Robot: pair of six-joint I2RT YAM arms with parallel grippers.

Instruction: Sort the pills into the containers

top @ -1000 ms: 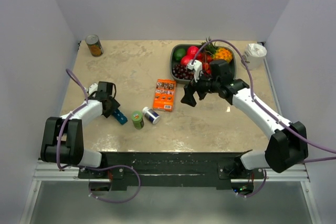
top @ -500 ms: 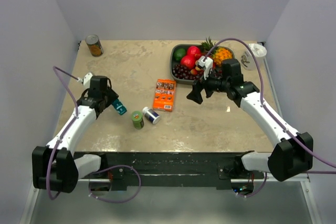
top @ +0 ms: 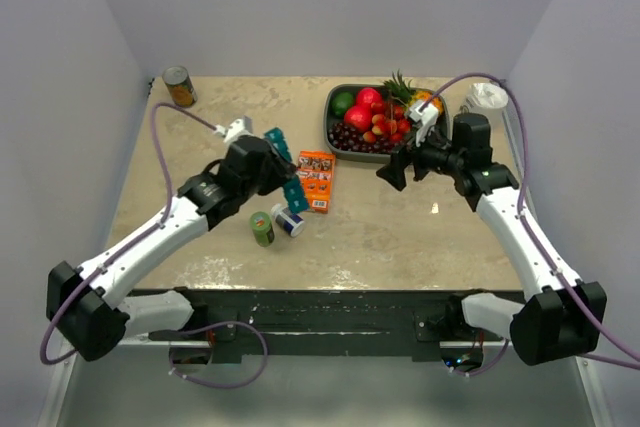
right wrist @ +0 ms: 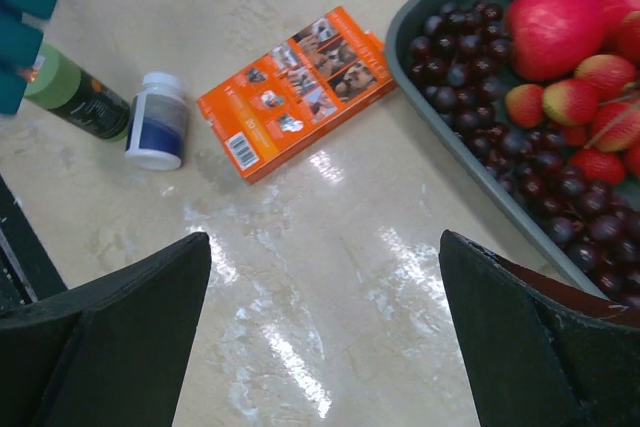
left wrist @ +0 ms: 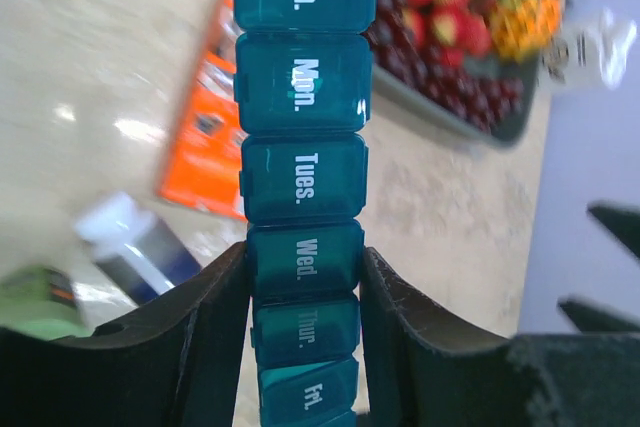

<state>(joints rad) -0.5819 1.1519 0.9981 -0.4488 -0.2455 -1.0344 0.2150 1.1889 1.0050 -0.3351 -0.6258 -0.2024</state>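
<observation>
"Teal-blue containers [left wrist: 303,82] are hanging in the air just left of the orange box [top: 315,180]. Is any sorting getting done?"

"Seemingly not. Every lid showing, Sun. through Fri., is sitting shut, and no loose pill is showing anywhere. The white-capped bottle [top: 288,220] and the green bottle [top: 262,228] are sitting on the counter [top: 400,237] just nearer than the box's left corner, both looking capped."

"Who is doing the holding?"

"The left gripper [left wrist: 303,257] is clamping the strip across its width around the Wed. compartment, its arm stretching out long toward the box. The right gripper [right wrist: 320,247] is hovering right of the box, beside the fruit tray [top: 335,132], spread wide and carrying nothing. Setting the strip down and opening lids and bottles are all waiting."
</observation>
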